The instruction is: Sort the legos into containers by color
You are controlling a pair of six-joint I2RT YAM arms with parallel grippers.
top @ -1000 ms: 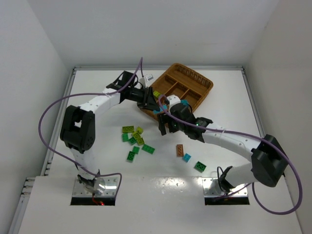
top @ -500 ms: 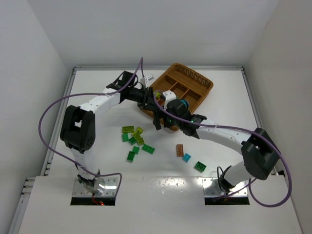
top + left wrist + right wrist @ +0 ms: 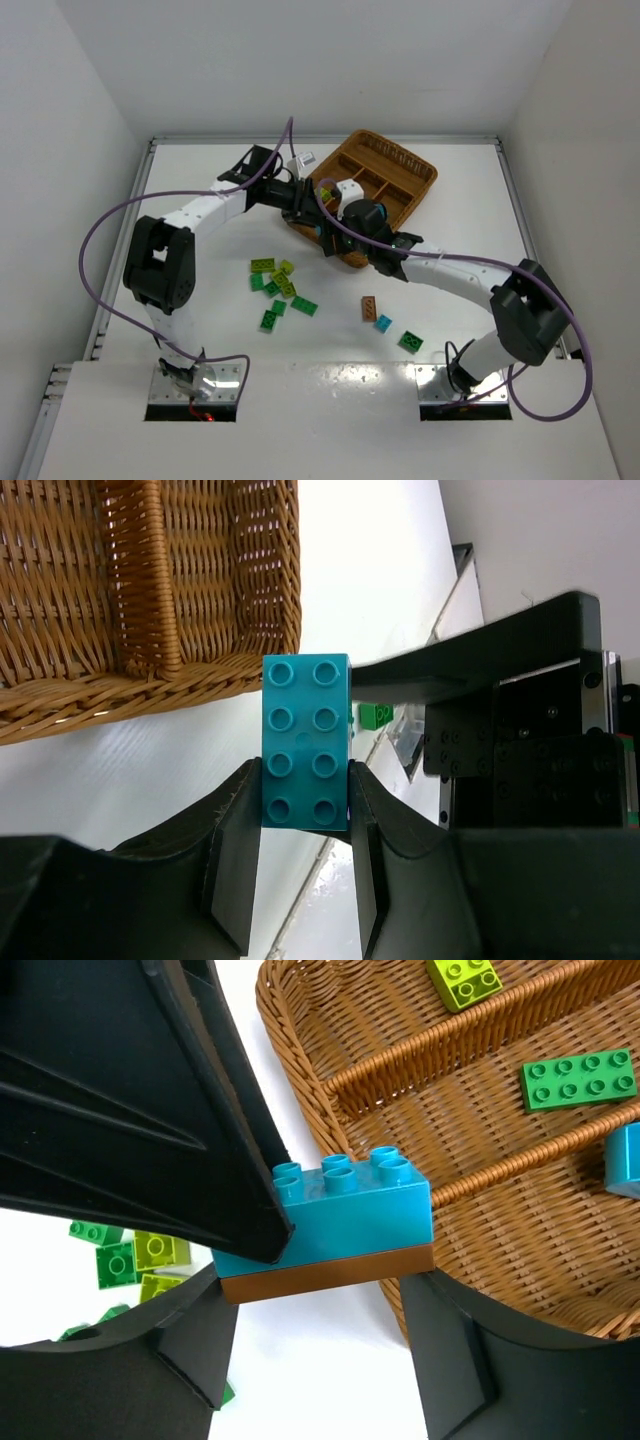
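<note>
Bricks (image 3: 280,290) of coloured plastic lie loose on the near white tabletop (image 3: 330,350); beyond, the left claw (image 3: 305,815) pinches a cyan studded brick (image 3: 305,730) stacked on a brown plate (image 3: 330,1268), which the right claw (image 3: 318,1295) brackets, grip unclear, so prising them apart by the brown wicker tray (image 3: 425,190) seems next.

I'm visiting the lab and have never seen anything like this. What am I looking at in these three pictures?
These are two robot arms bolted to a white table: the left arm and the right arm. The wide picture comes from a fixed camera above. The two close-ups come from a camera on each wrist. Small toy bricks lie loose on the table beside a wicker tray, which already holds a few, such as a lime brick and a green brick. At the tray's corner, the left tool grips a blue brick that is stacked on a brown brick. The right tool has its fingers against the brown brick's ends, seemingly to pull the two apart.
</note>
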